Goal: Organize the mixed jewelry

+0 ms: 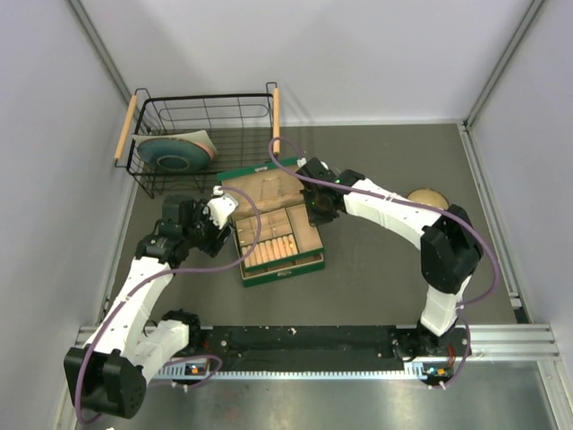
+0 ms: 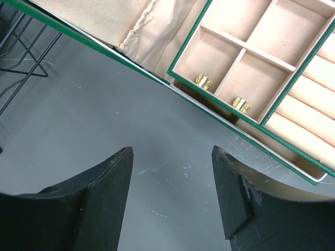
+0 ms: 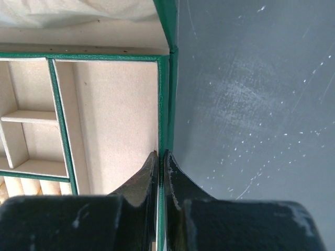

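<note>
Rings [image 2: 204, 81]: at least three counted, one in the ring rolls and two, both gold, one in each of two adjoining small compartments of the one green box [image 2: 272, 31]. Left hand [image 2: 172, 151]: fingers apart, over bare counter [image 2: 104, 120] just beside the box. Right hand [image 3: 161, 154]: fingers together, tips at the box's outer wall; contact cannot be told.
</note>
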